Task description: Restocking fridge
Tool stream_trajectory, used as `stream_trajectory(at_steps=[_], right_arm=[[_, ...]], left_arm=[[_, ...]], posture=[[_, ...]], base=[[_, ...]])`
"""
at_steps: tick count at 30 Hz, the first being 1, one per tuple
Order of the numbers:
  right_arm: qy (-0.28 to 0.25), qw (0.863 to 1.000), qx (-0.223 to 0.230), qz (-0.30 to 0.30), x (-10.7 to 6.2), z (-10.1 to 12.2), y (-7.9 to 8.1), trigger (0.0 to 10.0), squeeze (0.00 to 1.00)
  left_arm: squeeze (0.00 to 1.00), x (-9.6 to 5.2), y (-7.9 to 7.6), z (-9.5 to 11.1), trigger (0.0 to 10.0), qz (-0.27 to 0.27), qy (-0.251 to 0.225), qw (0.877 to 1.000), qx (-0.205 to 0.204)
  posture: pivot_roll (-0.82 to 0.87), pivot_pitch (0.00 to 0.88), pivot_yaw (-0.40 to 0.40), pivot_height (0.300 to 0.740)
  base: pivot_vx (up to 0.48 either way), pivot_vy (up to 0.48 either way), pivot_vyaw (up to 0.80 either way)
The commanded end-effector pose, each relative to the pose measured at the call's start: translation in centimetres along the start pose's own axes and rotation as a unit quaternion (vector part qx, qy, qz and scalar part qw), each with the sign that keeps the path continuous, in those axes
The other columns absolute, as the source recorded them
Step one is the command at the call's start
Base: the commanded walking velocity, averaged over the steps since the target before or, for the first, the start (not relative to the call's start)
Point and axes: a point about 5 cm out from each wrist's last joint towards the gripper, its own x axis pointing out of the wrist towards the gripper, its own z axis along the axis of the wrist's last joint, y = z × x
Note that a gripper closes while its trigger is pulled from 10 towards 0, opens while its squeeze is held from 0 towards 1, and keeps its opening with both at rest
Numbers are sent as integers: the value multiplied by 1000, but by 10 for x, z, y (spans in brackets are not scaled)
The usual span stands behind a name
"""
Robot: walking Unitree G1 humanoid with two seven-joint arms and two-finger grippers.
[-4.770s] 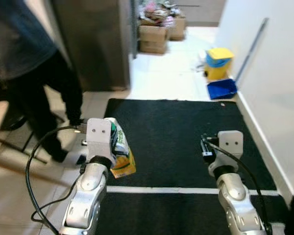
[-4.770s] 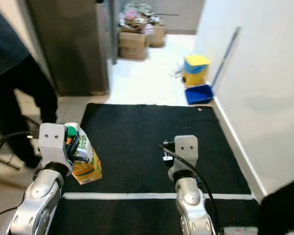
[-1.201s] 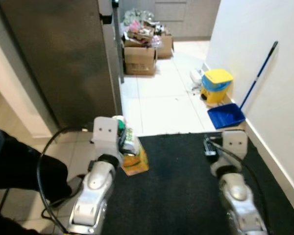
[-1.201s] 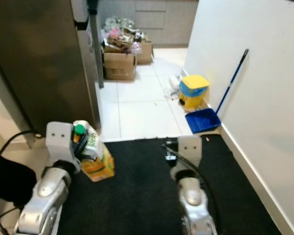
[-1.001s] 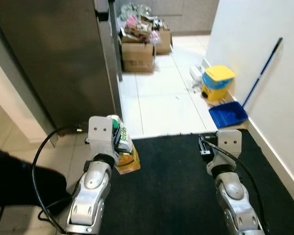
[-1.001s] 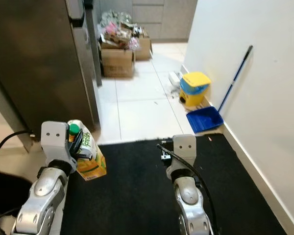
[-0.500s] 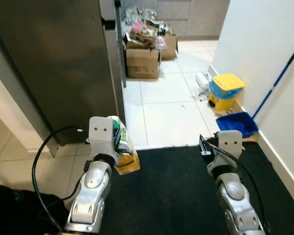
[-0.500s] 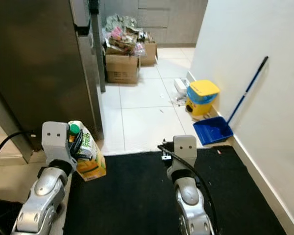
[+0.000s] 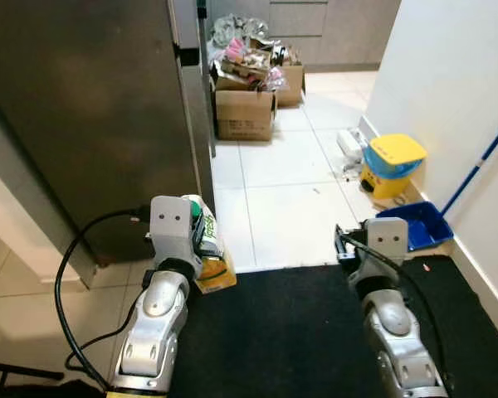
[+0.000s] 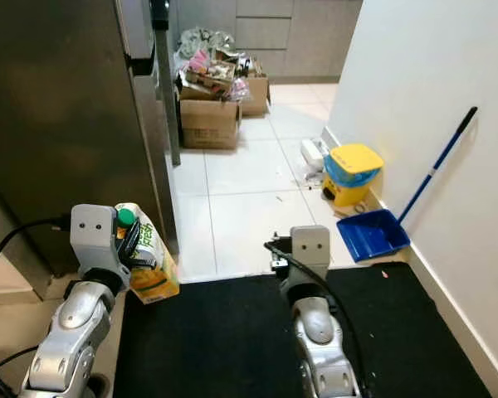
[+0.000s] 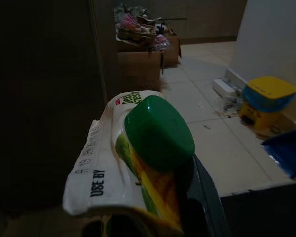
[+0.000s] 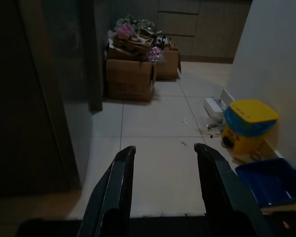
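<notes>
The robot stood at the edge of a black mat (image 9: 282, 332) facing the open corridor, a tall dark fridge (image 9: 91, 108) ahead on the left, its door closed, with a carton of juice (image 9: 209, 257) clamped in the left gripper (image 9: 201, 240). The left wrist view showed the carton's green cap (image 11: 159, 132) and printed top pressed against one black finger, the carton held off the floor and tilted outward from the arm, just short of the fridge front. The right gripper (image 12: 163, 185) was held forward at about the same height, its two fingers apart and holding nothing, pointing along the white tiled floor (image 10: 241, 178) toward cardboard boxes (image 10: 212, 116) piled with clutter. A yellow bin (image 10: 353, 174), a blue dustpan (image 10: 373, 234) and a blue-handled broom (image 10: 444, 157) stood against the wall on the right.

The step in hand appeared to be the approach to the fridge, with the door not yet opened. Doing it well would likely mean turning to square up with the door rather than the open corridor, stopping near enough for the free right gripper to reach the handle (image 10: 137, 37) high on the door edge, and leaving room for the door to swing without hitting the carton. The grip on the carton looked one-sided near its top, so it would be wise to keep the left arm steady and level while the right does the pulling.
</notes>
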Motion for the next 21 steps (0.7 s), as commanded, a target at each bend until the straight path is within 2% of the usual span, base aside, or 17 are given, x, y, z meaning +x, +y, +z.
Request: stream_trajectory(at_steps=[1, 21], right_arm=[[11, 1000, -3, -6, -3, -5, -3, 10000, 0], [9, 1000, -4, -10, -2, -6, -4, 10000, 0]], left_arm=[[0, 0, -3, 2, 10000, -8, -7, 1000, 2], [0, 3, -3, 2, 10000, -11, -9, 1000, 1]], posture=[[-120, 138, 20, 740], [-126, 123, 26, 740]], base=[[435, 0, 0], [433, 0, 0]])
